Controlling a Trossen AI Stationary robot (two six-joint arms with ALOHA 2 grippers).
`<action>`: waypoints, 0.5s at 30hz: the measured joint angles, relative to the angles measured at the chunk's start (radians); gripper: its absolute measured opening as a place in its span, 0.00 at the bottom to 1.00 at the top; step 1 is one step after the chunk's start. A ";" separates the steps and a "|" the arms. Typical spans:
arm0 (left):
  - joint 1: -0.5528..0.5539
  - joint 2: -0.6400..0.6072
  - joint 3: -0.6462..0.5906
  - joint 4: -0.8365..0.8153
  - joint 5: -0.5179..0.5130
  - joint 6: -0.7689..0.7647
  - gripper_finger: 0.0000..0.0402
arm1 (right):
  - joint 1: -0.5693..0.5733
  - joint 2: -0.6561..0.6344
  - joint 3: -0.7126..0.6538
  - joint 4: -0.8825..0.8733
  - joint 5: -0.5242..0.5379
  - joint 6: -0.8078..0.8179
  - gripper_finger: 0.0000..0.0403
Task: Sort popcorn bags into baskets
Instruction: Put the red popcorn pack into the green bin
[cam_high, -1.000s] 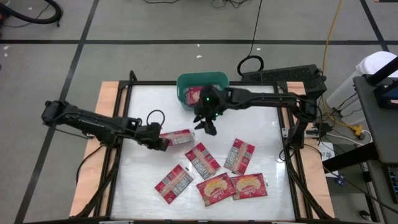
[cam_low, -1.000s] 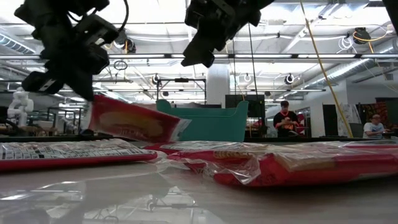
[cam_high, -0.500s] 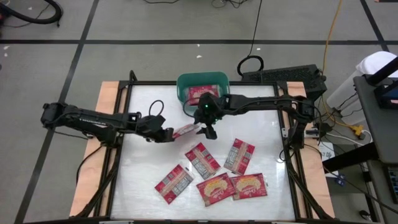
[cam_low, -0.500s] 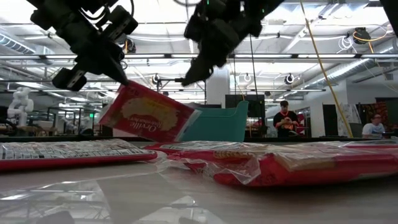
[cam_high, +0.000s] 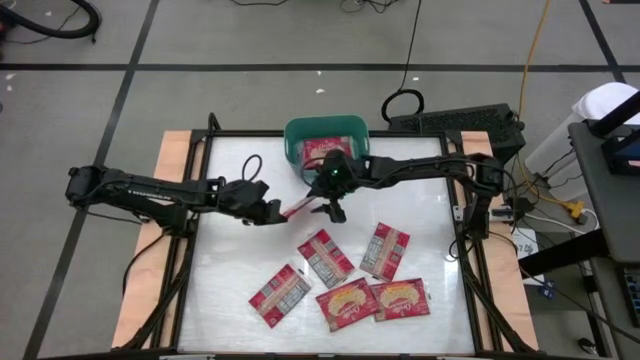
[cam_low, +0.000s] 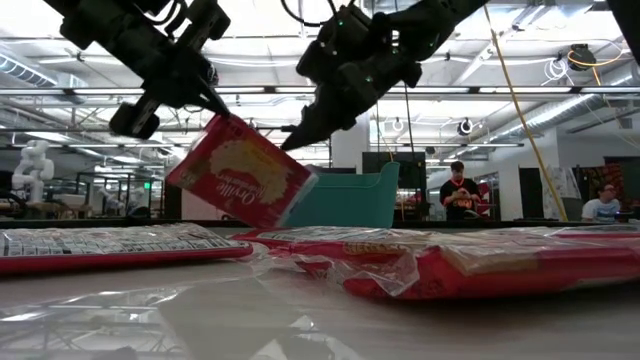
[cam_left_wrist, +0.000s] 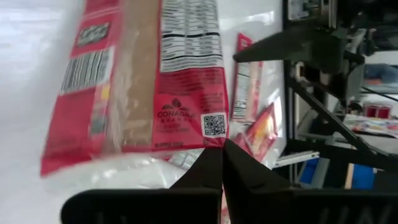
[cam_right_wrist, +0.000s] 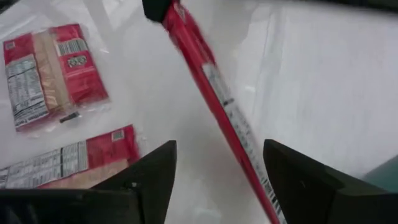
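One flat glossy red packet (cam_high: 299, 207) pinched in left gripper (cam_high: 279, 211); right gripper (cam_high: 332, 209) jaws wide

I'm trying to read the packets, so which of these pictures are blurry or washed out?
Low view: the nearest popcorn bags are soft and out of focus, the ceiling lights glare. Left wrist view: the held bag is smeared on one side, though its label reads clearly. Right wrist view: that bag is a blurred streak over a washed-out white table.
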 joint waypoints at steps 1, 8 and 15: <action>0.000 0.000 0.000 0.008 0.003 0.007 0.00 | 0.000 -0.002 -0.007 0.017 -0.003 -0.012 0.56; 0.000 0.000 0.000 0.039 0.004 0.043 0.00 | 0.000 -0.001 -0.053 0.084 -0.003 -0.030 0.50; -0.001 0.000 0.000 0.039 0.005 0.066 0.00 | 0.001 -0.001 -0.061 0.195 -0.005 -0.011 0.53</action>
